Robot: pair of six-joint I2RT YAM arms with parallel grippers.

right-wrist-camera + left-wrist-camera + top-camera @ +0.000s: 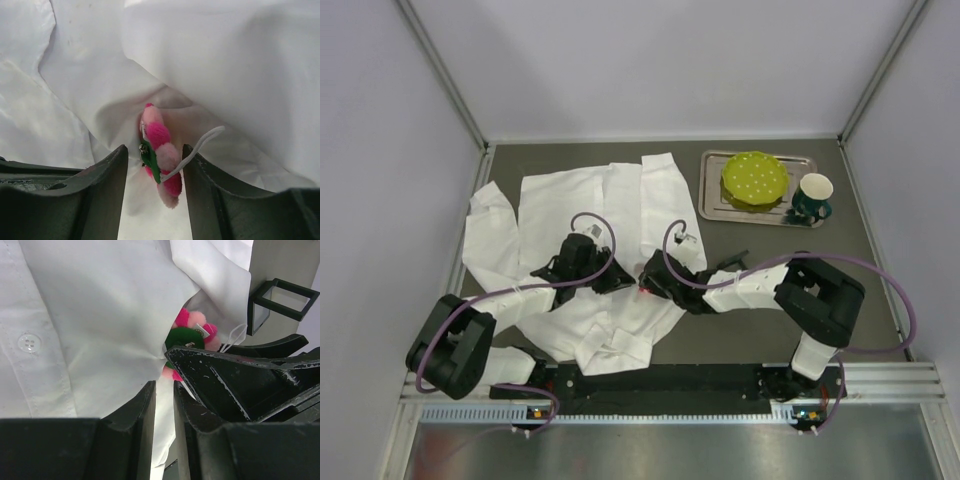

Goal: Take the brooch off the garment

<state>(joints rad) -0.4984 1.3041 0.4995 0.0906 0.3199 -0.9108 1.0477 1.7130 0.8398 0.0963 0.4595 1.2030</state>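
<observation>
**A:** Brooch (160,155) location?

**B:** Against the shirt (570,200), tucked under a fold by its right edge, mid-bench (720,320). It's edge-on in the right wrist view. Right jaws are open and straddle it. Left jaws are nearly closed, empty, just above the shirt beside it.

**A:** Containers?

**B:** Steel tray (712,205) at far right holds a yellow-green dotted plate (755,178). Green mug (812,195) sits at the tray's right end. Can't tell if it's on the tray or what's inside.

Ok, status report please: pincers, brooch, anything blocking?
Left pincer nearly shut, empty, above garment. Right pincer astride brooch, grip unclear. Brooch against garment, fabric fold overhanging.
</observation>
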